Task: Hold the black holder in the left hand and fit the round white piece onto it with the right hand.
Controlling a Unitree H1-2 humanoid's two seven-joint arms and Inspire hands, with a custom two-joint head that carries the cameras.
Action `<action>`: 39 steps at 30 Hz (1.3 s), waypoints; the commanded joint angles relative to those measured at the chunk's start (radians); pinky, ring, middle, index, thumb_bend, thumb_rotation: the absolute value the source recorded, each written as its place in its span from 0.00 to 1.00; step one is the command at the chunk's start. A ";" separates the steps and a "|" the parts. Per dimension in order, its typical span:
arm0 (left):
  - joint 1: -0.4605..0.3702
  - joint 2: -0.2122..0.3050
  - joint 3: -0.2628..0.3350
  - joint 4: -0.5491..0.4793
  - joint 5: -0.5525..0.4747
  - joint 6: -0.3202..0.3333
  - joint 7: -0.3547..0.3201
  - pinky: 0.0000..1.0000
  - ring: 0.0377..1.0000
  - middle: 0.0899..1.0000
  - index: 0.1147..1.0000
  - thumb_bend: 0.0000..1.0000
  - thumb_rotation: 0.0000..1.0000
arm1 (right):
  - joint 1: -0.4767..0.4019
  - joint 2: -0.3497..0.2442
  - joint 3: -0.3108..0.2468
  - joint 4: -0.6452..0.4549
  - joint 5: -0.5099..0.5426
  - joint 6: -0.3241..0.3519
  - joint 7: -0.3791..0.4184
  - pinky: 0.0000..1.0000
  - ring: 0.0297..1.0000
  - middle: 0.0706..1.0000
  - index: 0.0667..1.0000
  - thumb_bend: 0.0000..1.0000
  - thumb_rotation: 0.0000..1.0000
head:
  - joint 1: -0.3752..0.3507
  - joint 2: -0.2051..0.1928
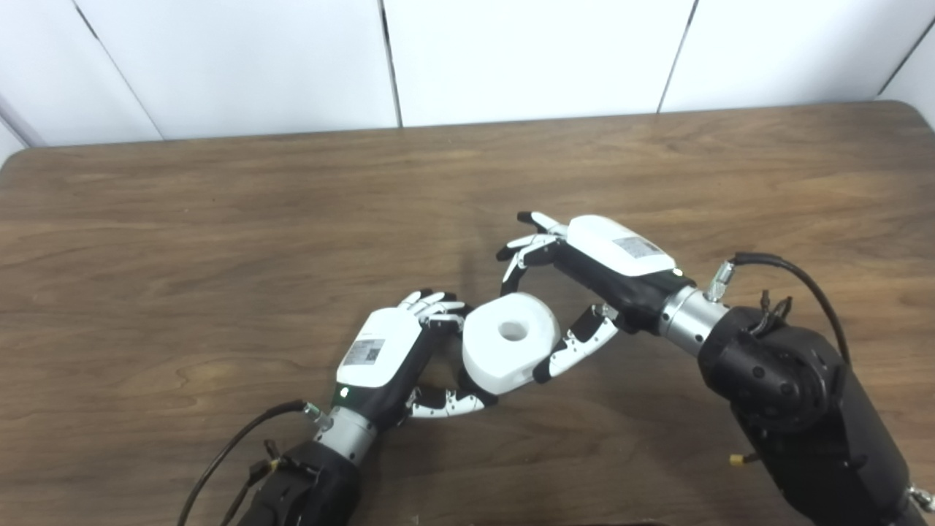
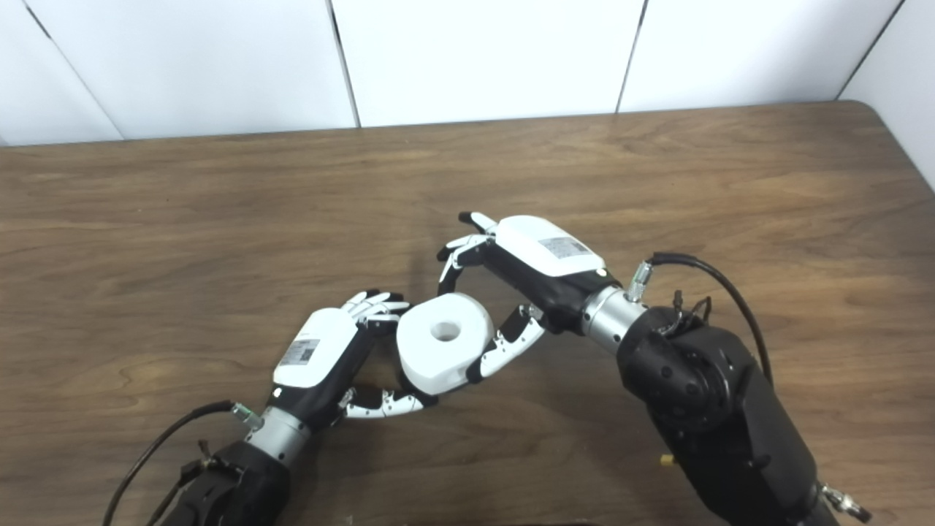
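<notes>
Brown wood-grain desk (image 1: 219, 219) fills pretty much the whole view, with white wall panels (image 1: 526, 58) running behind its far edge at 12 o'clock.

Starting closest to the camera: both arms come up from the bottom, left one from about 7 o'clock, right one from about 4 o'clock, and they meet a bit below the middle of the desk. The left hand (image 1: 398, 358) is wrapped around the near-left side of the round white piece (image 1: 511, 342), thumb curled under its near edge and fingers (image 1: 434, 303) hooked over at the piece's 10 o'clock. So it's gripping the assembly from that side. The black holder itself I honestly can't make out; only a dark sliver shows under the white piece next to the left thumb, and I can't tell if that's holder or hand.

The white piece is a chunky disc with a hole in the middle, tilted a little so its top face points up toward the camera.

The right hand (image 1: 584, 277) sits at the piece's 2 o'clock. Its thumb (image 1: 577, 343) presses against the right rim of the disc, while its fingers (image 1: 522, 248) arch above the far side, spread and not clearly touching. Looks like a loose, half-open hold rather than a firm grip.
</notes>
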 commanded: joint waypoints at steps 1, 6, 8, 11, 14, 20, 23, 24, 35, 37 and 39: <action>0.009 -0.003 -0.024 0.008 0.012 0.011 -0.052 0.92 0.87 0.78 0.42 0.52 0.05 | -0.023 -0.017 0.001 -0.015 -0.008 0.008 0.026 0.99 1.00 0.84 0.59 0.95 0.20 | 0.000 0.000; 0.005 -0.001 -0.025 0.015 0.013 0.007 -0.050 0.93 0.88 0.78 0.42 0.52 0.05 | -0.030 -0.020 -0.005 -0.020 -0.009 0.010 0.050 1.00 1.00 0.85 0.62 1.00 0.22 | -0.001 -0.001; 0.004 -0.001 -0.025 0.016 0.012 0.007 -0.050 0.93 0.88 0.78 0.42 0.52 0.05 | -0.030 -0.020 -0.008 -0.020 -0.007 0.006 0.050 1.00 1.00 0.85 0.62 1.00 0.23 | -0.001 -0.002; 0.003 -0.001 -0.025 0.019 0.011 0.005 -0.049 0.92 0.87 0.78 0.42 0.52 0.05 | -0.034 -0.020 -0.012 -0.027 -0.006 0.012 0.058 1.00 1.00 0.85 0.63 1.00 0.24 | -0.001 -0.002; 0.002 0.000 -0.026 0.020 0.013 0.006 -0.049 0.92 0.87 0.78 0.42 0.52 0.05 | -0.037 -0.021 -0.017 -0.035 -0.006 0.019 0.068 1.00 1.00 0.86 0.64 1.00 0.25 | 0.000 -0.003; 0.002 0.000 -0.027 0.023 0.016 0.005 -0.046 0.92 0.87 0.78 0.42 0.52 0.05 | -0.041 -0.020 -0.017 -0.037 -0.027 0.019 0.072 1.00 1.00 0.85 0.64 1.00 0.26 | 0.000 -0.004; 0.002 -0.001 -0.026 0.022 0.013 0.009 -0.048 0.92 0.88 0.78 0.42 0.52 0.05 | -0.045 -0.021 -0.016 -0.036 -0.037 0.022 0.081 1.00 1.00 0.85 0.65 1.00 0.28 | 0.001 -0.004; 0.002 -0.002 -0.026 0.021 0.013 0.011 -0.050 0.92 0.88 0.78 0.42 0.52 0.05 | -0.046 -0.022 -0.017 -0.036 -0.038 0.020 0.081 1.00 1.00 0.86 0.65 1.00 0.29 | 0.001 -0.004; -0.002 0.002 -0.023 0.030 0.012 0.008 -0.048 0.92 0.87 0.78 0.42 0.52 0.05 | -0.074 -0.035 -0.028 -0.067 -0.069 0.041 0.125 1.00 1.00 0.94 0.78 1.00 0.39 | 0.003 -0.007; -0.002 0.003 -0.022 0.029 0.012 0.012 -0.050 0.93 0.87 0.78 0.42 0.52 0.05 | -0.081 -0.038 -0.030 -0.077 -0.074 0.055 0.144 1.00 1.00 0.95 0.80 1.00 0.40 | 0.003 -0.008; -0.003 0.005 -0.020 0.032 0.010 0.009 -0.048 0.93 0.87 0.77 0.42 0.52 0.05 | -0.086 -0.042 -0.033 -0.084 -0.075 0.062 0.162 1.00 1.00 0.96 0.81 1.00 0.40 | 0.004 -0.008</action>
